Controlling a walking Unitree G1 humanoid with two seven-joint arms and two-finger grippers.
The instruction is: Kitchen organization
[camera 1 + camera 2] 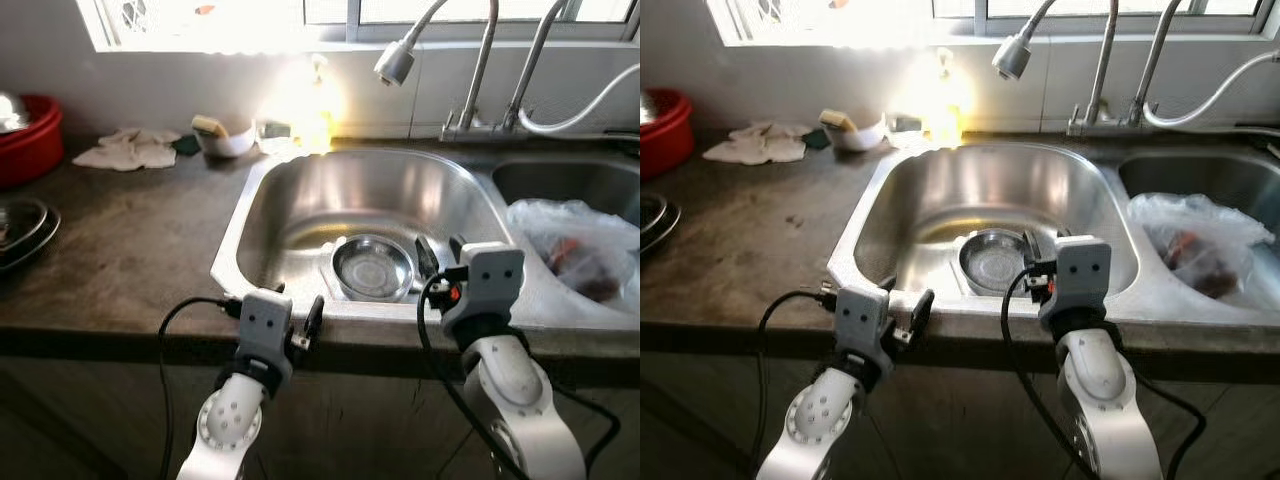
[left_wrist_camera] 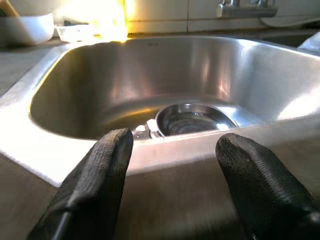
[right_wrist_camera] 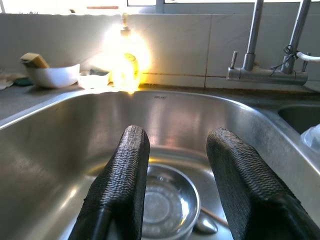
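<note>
A small steel bowl (image 1: 372, 268) lies in the bottom of the left sink basin (image 1: 300, 205), with a spoon (image 3: 207, 223) beside it. My right gripper (image 1: 438, 255) hangs open over the basin's front rim, just right of the bowl, nothing between its fingers (image 3: 122, 185). Open too, my left gripper (image 1: 298, 318) hovers at the sink's front left edge above the dark counter (image 1: 120, 260); its fingers (image 2: 97, 180) point at the basin.
A plastic bag (image 1: 580, 245) with food fills the right basin. Faucets (image 1: 480, 70) and a spray head (image 1: 395, 62) stand behind the sink. A white bowl with a sponge (image 1: 222, 135), a cloth (image 1: 130, 150), a red tub (image 1: 25, 135) and dark plates (image 1: 22, 228) sit on the counter.
</note>
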